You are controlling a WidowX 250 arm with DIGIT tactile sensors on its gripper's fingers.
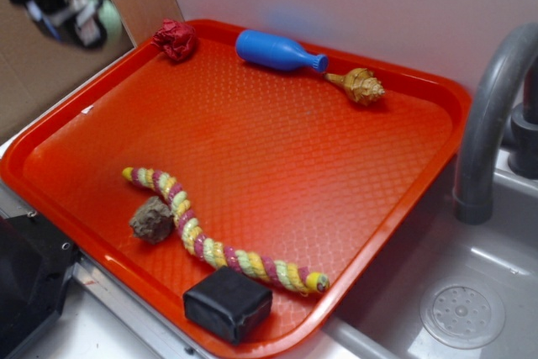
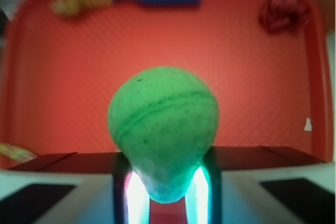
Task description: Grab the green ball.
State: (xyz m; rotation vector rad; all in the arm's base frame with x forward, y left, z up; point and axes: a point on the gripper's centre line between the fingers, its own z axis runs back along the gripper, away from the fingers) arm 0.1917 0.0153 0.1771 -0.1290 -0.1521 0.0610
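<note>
The green ball (image 2: 164,124) fills the middle of the wrist view, squeezed between my two fingers, with its lower part pinched narrow. My gripper (image 2: 165,182) is shut on it. In the exterior view the gripper (image 1: 84,18) hangs high above the far left corner of the red tray (image 1: 277,166), blurred. The pale green ball (image 1: 110,18) shows at its right side, well clear of the tray floor.
On the tray lie a red wad (image 1: 176,39), a blue bottle-shaped toy (image 1: 277,51), a tan cone-shaped toy (image 1: 360,86), a striped rope (image 1: 218,233), a grey-brown rock (image 1: 152,219) and a black block (image 1: 227,303). A grey faucet (image 1: 492,115) and sink (image 1: 462,315) are to the right.
</note>
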